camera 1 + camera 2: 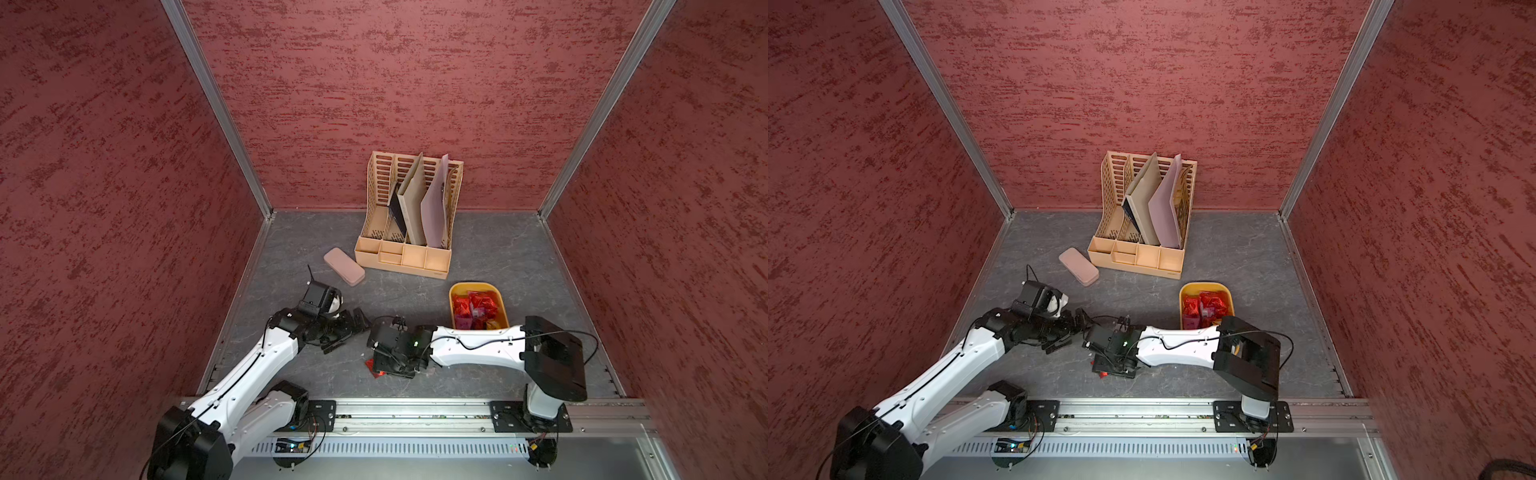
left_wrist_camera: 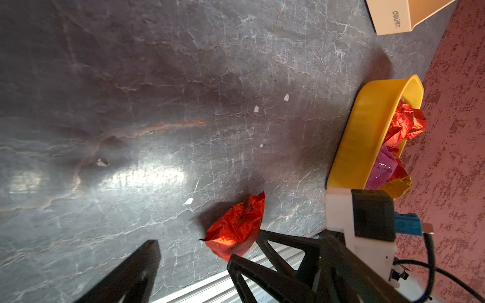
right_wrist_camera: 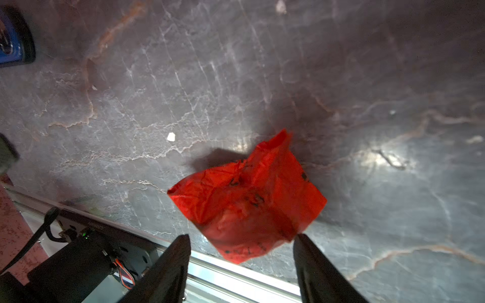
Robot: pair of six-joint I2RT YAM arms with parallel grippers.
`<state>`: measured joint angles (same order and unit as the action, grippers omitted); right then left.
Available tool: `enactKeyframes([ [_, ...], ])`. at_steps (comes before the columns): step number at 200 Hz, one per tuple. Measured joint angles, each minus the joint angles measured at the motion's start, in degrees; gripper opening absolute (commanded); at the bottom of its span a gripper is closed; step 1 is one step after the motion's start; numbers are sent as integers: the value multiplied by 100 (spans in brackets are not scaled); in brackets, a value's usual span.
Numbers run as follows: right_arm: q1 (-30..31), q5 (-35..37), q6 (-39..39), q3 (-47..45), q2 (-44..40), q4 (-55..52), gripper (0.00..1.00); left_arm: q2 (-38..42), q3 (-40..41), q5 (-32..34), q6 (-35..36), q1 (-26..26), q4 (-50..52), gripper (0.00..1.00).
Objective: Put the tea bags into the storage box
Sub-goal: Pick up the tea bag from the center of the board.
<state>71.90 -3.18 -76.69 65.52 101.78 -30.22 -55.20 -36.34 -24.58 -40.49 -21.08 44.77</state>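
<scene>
The red crinkly foil tea bag (image 3: 246, 199) near the yellow plastic storage box (image 2: 367, 131) looks light, soft and slippery, so the right jaws, wide apart, should pinch its middle.

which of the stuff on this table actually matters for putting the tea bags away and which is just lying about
Part of the job:
- loose red tea bag on the table, under the open right end effector
- storage box
- tea bags already in it

Just lying about:
- file organiser holding folders
- pink case
</scene>
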Motion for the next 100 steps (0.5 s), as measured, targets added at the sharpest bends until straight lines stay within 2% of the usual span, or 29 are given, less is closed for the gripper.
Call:
enactKeyframes([
  [51, 0, 118, 105, 398, 328, -404, 63, 199, 107, -2, -20, 85, 131, 100],
  [75, 0, 240, 321, 846, 629, -782, 50, 321, 195, 0, -111, 87, 160, 100],
  [100, -4, 319, 459, 931, 678, -990, 34, 546, 236, 7, -181, 90, 199, 100],
])
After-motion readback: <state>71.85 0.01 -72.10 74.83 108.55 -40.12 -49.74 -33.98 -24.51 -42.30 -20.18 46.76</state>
